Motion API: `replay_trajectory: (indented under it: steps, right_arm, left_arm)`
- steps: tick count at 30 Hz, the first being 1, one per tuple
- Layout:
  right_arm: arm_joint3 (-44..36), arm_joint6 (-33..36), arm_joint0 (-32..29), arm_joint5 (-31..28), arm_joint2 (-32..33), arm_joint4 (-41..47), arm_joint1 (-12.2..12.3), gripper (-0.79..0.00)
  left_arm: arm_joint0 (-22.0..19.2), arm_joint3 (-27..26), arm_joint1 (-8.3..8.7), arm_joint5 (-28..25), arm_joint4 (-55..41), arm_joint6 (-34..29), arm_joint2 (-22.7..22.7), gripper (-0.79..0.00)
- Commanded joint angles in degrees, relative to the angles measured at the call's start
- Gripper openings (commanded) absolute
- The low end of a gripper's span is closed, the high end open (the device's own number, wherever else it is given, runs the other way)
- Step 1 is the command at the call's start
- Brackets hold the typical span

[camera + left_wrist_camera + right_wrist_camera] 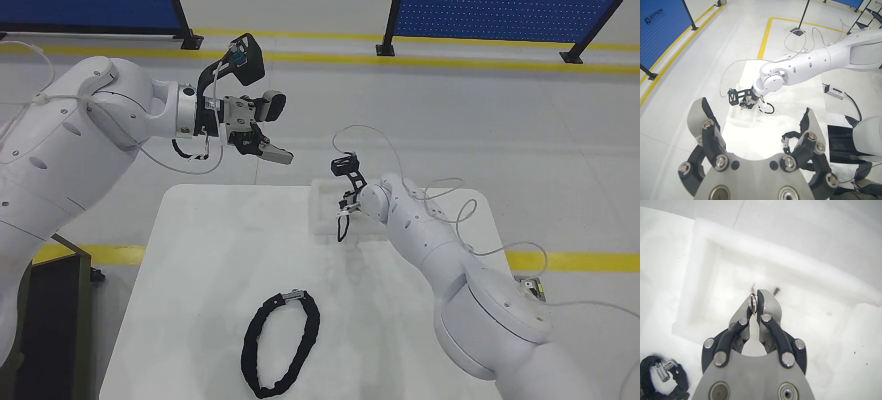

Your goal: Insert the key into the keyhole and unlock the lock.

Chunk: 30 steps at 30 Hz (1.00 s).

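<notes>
A black fabric-covered chain lock point(281, 342) lies in a loop on the white table point(200, 300), its metal lock body point(663, 373) at one end. My right gripper point(754, 303) is shut on the key point(753, 303), a flat silver key on a ring, well above the floor of a white foam tray point(702, 262). In the top view that gripper point(343, 222) hangs over the tray point(322, 208) at the table's far edge. My left gripper point(272, 150) is held high beyond the table's far left corner, open and empty, fingers point(705, 111) spread wide.
A grey power box point(834, 92) with a cable sits off the table's side. Blue panels point(90, 15) on black feet and yellow floor lines stand behind the table. Bare tabletop lies between tray and lock.
</notes>
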Motion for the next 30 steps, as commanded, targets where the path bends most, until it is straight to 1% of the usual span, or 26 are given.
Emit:
replay_trajectory:
  steps: [1, 5, 11, 13, 16, 22, 30]
  right_arm:
    - [-0.1, -0.1, 0.3, 0.3, 0.0, -0.7, 0.0, -0.785]
    - [-1.0, -0.6, 0.4, 1.9, -0.4, -2.9, 0.0, -0.785]
    - [-2.9, 0.2, 0.3, 7.8, -1.5, -7.4, -0.4, -0.785]
    - [-3.7, 0.5, 0.2, 8.4, -1.4, -7.7, -0.5, -0.785]
    - [-4.2, 0.6, 0.3, 7.6, -0.8, -7.6, -0.4, -0.785]
    - [-5.2, 1.0, 0.8, 4.2, 0.8, -6.9, 0.4, -0.785]
    - [-9.5, 1.4, 0.6, -0.7, 2.9, -7.4, 2.6, -0.785]
  left_arm:
    - [0.0, 0.0, 0.0, 0.0, 0.0, 0.0, 0.0, 0.0]
    - [0.0, 0.0, 0.0, 0.0, 0.0, 0.0, 0.0, 0.0]
    - [0.0, 0.0, 0.0, 0.0, 0.0, 0.0, 0.0, 0.0]
    - [0.0, 0.0, 0.0, 0.0, 0.0, 0.0, 0.0, 0.0]
    - [0.0, 0.0, 0.0, 0.0, 0.0, 0.0, 0.0, 0.0]
    - [0.0, 0.0, 0.0, 0.0, 0.0, 0.0, 0.0, 0.0]
    - [0.0, 0.0, 0.0, 0.0, 0.0, 0.0, 0.0, 0.0]
